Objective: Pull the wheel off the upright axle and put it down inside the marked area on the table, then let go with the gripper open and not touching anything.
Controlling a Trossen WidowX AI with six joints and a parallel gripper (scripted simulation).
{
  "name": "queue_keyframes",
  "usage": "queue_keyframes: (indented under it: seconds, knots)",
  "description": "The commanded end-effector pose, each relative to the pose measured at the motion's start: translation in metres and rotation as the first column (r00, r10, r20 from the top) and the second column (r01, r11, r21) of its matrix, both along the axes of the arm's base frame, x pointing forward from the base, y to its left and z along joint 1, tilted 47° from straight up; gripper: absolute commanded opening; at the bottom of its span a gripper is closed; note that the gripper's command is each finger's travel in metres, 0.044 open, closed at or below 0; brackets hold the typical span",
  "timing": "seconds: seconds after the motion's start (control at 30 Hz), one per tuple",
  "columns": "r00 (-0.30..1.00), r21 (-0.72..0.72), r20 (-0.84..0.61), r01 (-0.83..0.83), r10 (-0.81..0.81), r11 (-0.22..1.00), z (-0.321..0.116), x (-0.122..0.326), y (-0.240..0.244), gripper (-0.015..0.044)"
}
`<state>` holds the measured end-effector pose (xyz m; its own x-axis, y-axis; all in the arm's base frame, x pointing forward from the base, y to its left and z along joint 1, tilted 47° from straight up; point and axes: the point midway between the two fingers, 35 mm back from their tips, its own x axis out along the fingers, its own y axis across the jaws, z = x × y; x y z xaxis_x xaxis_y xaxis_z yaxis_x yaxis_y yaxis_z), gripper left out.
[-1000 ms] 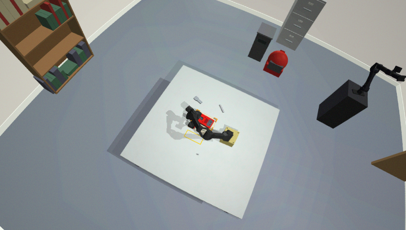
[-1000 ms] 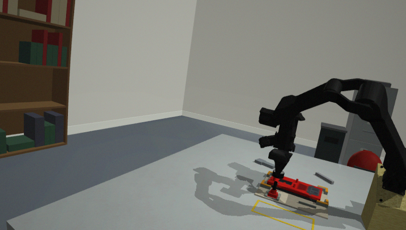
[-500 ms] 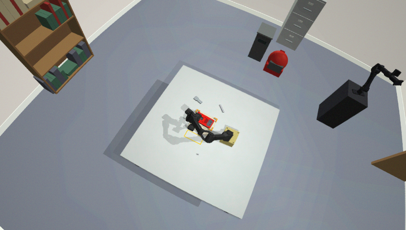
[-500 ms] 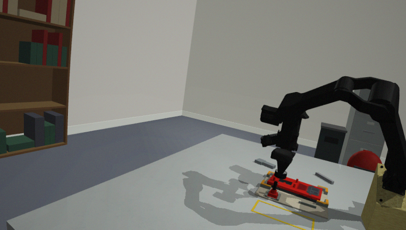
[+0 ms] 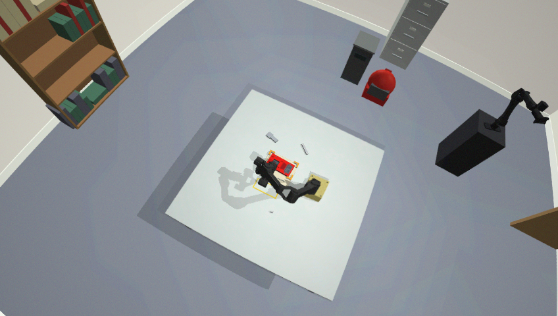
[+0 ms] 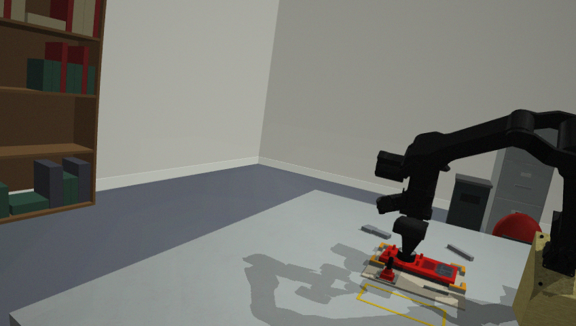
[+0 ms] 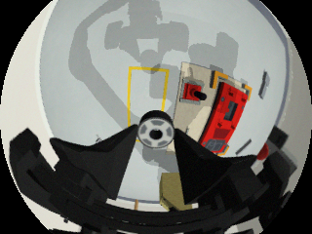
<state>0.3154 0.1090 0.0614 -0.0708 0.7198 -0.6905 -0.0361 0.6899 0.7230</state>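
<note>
My gripper (image 6: pixel 407 250) (image 7: pixel 156 131) is shut on the wheel, a black tyre with a grey hub. The wheel (image 6: pixel 408 258) (image 7: pixel 146 133) is off the axle and held in the air, hub face toward the wrist camera. The upright black axle (image 6: pixel 390 263) (image 7: pixel 199 95) stands bare on its red base. The marked area, a yellow outline (image 5: pixel 264 193) (image 6: pixel 367 284) (image 7: pixel 129 97), lies on the table beside the board. In the wrist view the wheel overlaps the outline's near end. In the top view the arm hides the wheel and the fingertips.
The pale board (image 6: pixel 408 283) (image 7: pixel 182 109) carries the axle base, with a red chassis (image 5: pixel 279 163) (image 7: pixel 224 117) in orange corner holders alongside. Two grey pieces (image 5: pixel 271 137) (image 5: pixel 304 149) lie beyond it. A tiny part (image 5: pixel 272 211) lies on the table. My arm stands on a yellow block (image 5: pixel 322 191).
</note>
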Motion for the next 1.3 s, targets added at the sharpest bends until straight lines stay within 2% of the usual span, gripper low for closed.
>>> queue_keyframes:
  seconds: [0.0, 0.2, 0.57, 1.1, 1.27]
  knots:
    - [1.0, 0.005, 0.0, 0.0, 0.0, 1.0, 0.009, -0.009, 0.007, 0.0]
    - [1.0, 0.007, 0.0, -0.001, 0.001, 1.0, 0.019, -0.019, 0.014, 0.0]
    - [1.0, 0.007, 0.0, -0.001, 0.001, 1.0, 0.004, -0.02, 0.03, 0.0]
    - [1.0, 0.01, 0.0, -0.001, 0.001, 1.0, -0.05, -0.026, 0.088, 0.0]
    - [1.0, 0.011, -0.001, -0.001, 0.001, 1.0, -0.052, -0.027, 0.091, 0.0]
